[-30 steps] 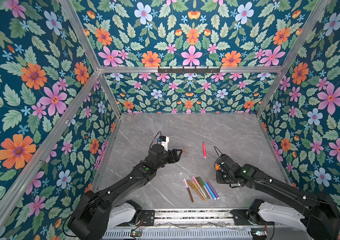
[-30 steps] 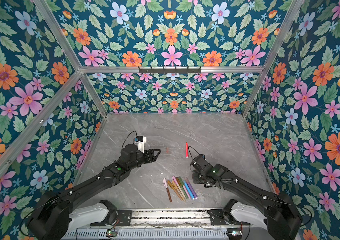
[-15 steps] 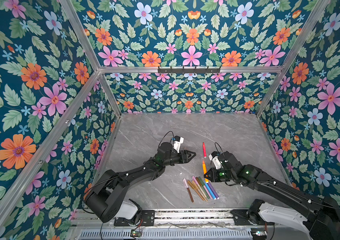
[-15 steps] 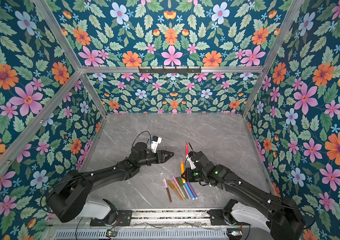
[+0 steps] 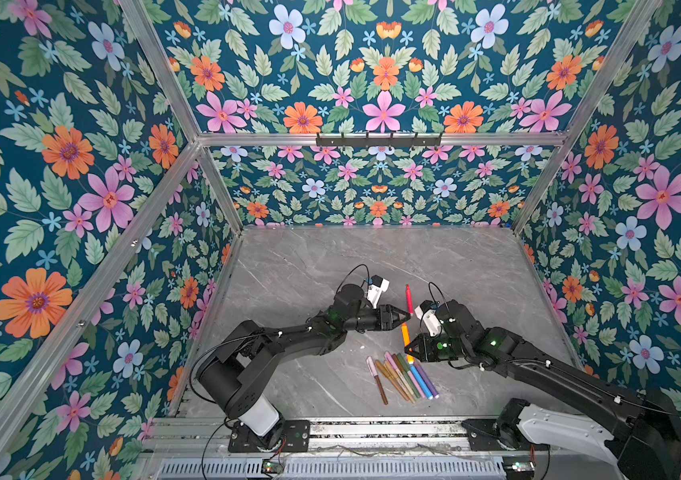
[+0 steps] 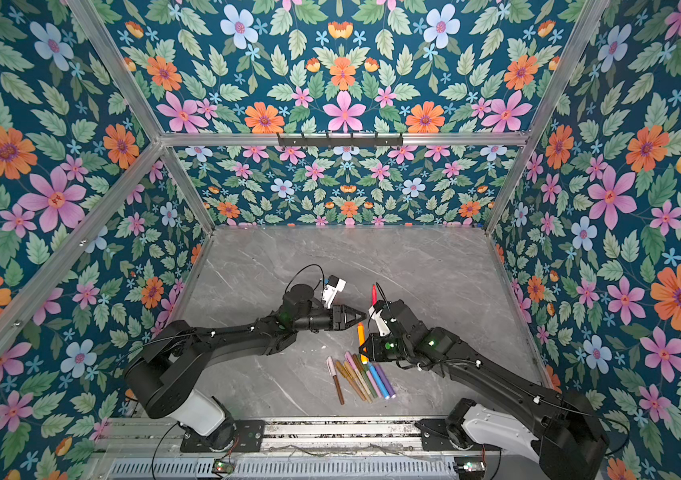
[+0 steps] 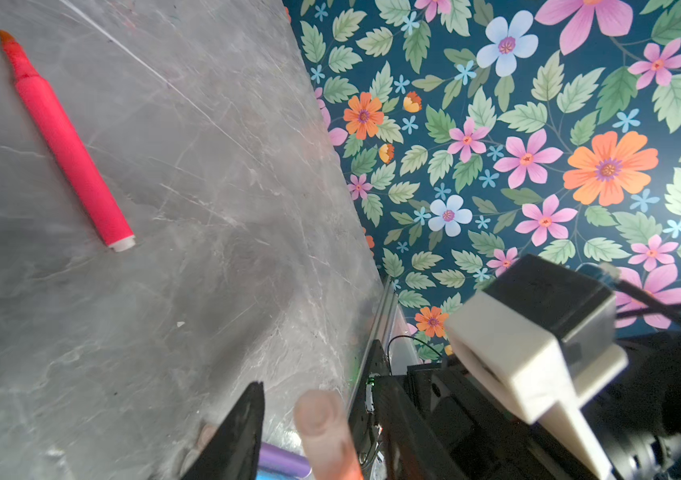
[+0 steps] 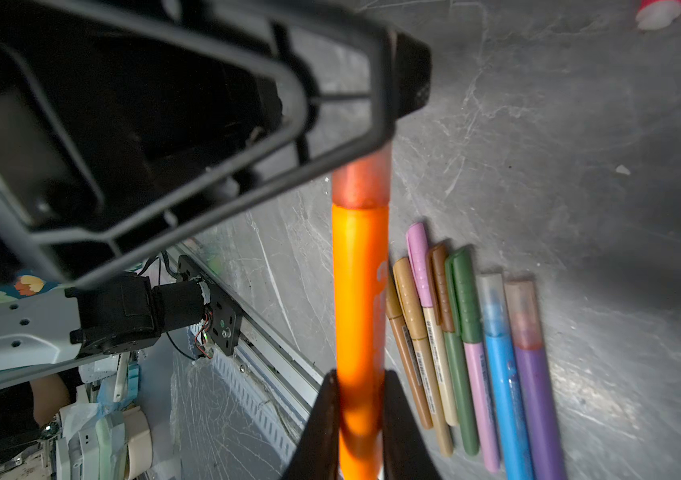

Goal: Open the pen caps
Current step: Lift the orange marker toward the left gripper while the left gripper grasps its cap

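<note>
The left end effector [image 5: 405, 318] has its jaws apart around the peach cap [image 8: 361, 183] of the orange pen [image 8: 357, 291], with a gap showing on both sides. The right end effector [image 8: 358, 384] is clamped on that pen's body, held over the row of capped pens [image 5: 405, 376] lying on the counter [image 5: 309, 257]

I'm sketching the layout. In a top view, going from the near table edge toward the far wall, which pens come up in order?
The row of pens lying flat → orange pen, held by the right gripper → uncapped red pen.
</note>
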Controlling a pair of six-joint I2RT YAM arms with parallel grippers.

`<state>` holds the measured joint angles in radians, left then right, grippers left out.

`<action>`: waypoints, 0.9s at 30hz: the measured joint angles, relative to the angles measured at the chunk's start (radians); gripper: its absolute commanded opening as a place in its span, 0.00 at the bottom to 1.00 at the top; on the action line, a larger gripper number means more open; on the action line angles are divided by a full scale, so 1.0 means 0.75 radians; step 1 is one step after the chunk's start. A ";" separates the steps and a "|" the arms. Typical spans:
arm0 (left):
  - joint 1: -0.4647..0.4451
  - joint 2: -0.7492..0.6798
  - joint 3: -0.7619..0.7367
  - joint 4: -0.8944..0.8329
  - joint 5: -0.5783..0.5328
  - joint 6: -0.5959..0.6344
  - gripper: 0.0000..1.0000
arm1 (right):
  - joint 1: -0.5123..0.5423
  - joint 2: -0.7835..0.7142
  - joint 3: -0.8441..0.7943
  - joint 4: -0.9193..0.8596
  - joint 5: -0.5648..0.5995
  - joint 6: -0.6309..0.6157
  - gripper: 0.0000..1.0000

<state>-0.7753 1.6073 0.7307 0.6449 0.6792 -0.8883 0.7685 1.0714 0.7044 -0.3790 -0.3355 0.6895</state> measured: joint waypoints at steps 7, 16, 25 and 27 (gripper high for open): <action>-0.019 0.038 0.040 0.010 0.023 -0.003 0.32 | 0.000 -0.008 0.002 -0.006 0.026 -0.001 0.12; -0.022 0.041 0.044 0.012 0.033 -0.003 0.23 | 0.000 -0.032 -0.001 -0.030 0.069 -0.001 0.12; -0.027 0.041 0.057 0.037 0.068 -0.034 0.00 | 0.000 -0.030 -0.004 -0.040 0.074 -0.006 0.18; -0.027 0.043 0.055 0.038 0.068 -0.036 0.00 | 0.000 -0.030 -0.004 -0.040 0.073 -0.004 0.29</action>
<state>-0.7956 1.6394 0.7723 0.6731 0.7300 -0.9150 0.7685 1.0489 0.7017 -0.4088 -0.2806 0.6868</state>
